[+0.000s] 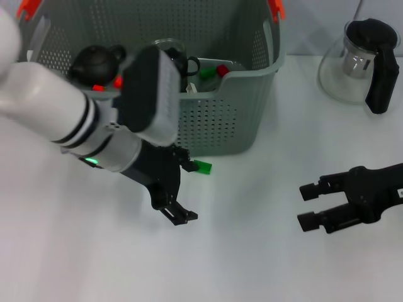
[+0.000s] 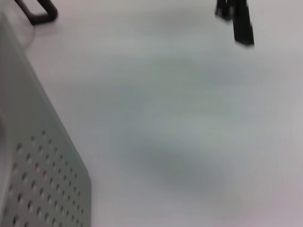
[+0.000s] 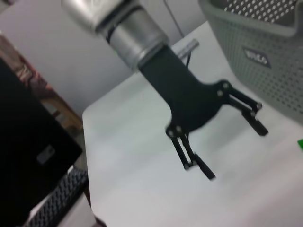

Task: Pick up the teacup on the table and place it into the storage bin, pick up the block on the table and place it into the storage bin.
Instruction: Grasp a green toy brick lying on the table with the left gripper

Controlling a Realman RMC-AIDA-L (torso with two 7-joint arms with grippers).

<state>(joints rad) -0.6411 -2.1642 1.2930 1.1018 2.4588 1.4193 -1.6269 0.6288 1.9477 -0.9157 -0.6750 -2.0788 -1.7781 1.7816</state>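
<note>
The left tool [image 1: 179,189] hangs low over the white desk [image 1: 252,251] just in front of the storage bin [image 1: 214,119], its fingers spread wide and holding nothing, as the right wrist view confirms. Just beside its upper finger lies the block [image 1: 203,167], a small green piece resting on the desk close against the foot of the bin's front wall. It looks light, rigid and hard-edged, so a pinch across its two short flat sides should hold it; its smallness leaves little margin, and the wall behind crowds the far finger. No teacup shows on the desk; a dark teapot [image 1: 94,61] and other small items sit inside the bin, so whether the cup is already among them cannot be told. The bin's front rim dips in a scoop, the lowest way in. Further right a glass pitcher [image 1: 356,63] stands well apart, and the right tool [image 1: 305,204] rests open over bare desk, clear of everything.
</note>
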